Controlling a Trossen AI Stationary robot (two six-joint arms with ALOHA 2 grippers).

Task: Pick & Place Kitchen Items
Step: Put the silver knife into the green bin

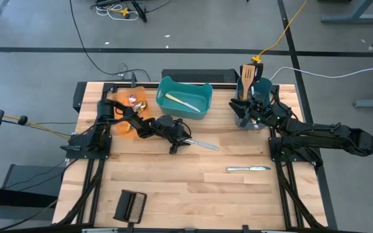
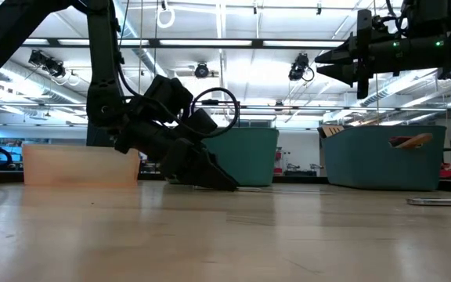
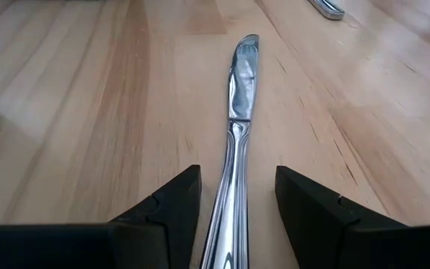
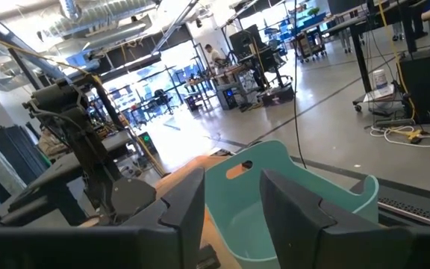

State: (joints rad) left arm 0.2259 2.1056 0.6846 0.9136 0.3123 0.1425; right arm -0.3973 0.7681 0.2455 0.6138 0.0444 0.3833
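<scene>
Left gripper (image 3: pixel 234 217) low on the table (image 1: pixel 173 188), jaws apart on either side of a silver knife (image 3: pixel 237 142) handle, not yet closed on it. Right gripper (image 4: pixel 230 202) raised above the dark bin (image 1: pixel 254 107) with the wooden spatula (image 1: pixel 247 76), jaws apart, holding nothing. Second knife (image 1: pixel 248 169) flat near the right arm; teal bin (image 1: pixel 185 97) at the back.

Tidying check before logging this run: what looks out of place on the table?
Two knives lie loose on the table: one between the left tool's open fingers, another nearer the front. A black ribbed block sits askew at the front edge.
</scene>
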